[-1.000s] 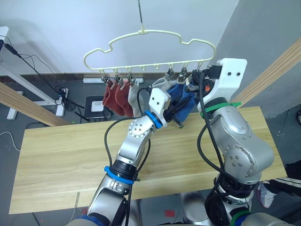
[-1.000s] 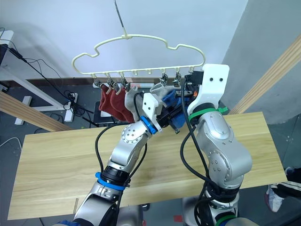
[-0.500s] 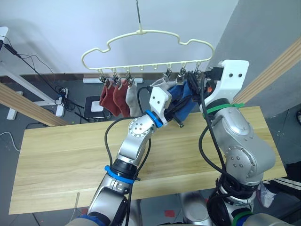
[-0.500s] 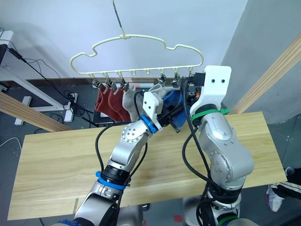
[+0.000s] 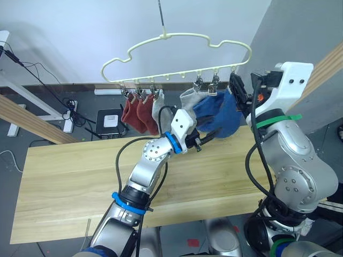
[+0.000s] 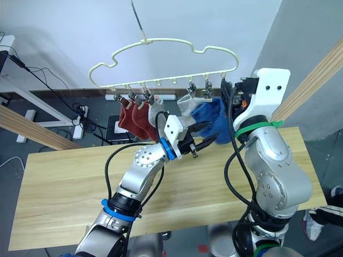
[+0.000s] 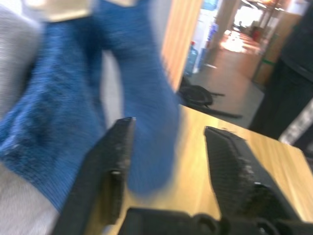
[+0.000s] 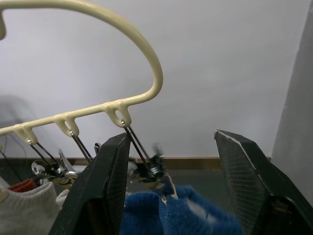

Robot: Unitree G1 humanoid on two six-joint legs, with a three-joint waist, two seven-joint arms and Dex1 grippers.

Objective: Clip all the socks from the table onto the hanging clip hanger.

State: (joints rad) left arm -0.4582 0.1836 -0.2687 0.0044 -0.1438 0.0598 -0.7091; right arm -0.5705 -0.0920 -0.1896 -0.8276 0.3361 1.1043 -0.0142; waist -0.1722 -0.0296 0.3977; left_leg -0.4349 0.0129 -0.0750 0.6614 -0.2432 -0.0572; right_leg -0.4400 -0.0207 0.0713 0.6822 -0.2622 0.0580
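Left eye view showed all 6 socks [image 5: 217,111] hanging from the clip hanger [image 5: 177,59] above the table [image 5: 64,176] — soft, light knit, best pinched at the cuff — with left gripper [image 7: 168,161] and right gripper [image 8: 171,161] both open, empty.

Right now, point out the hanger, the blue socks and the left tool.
hanger [image 5: 177,36]: left eye view, top wire.
blue socks [image 5: 222,115]: left eye view, middle of the knit.
left tool [image 7: 168,161]: left wrist view, gap between fingertips.
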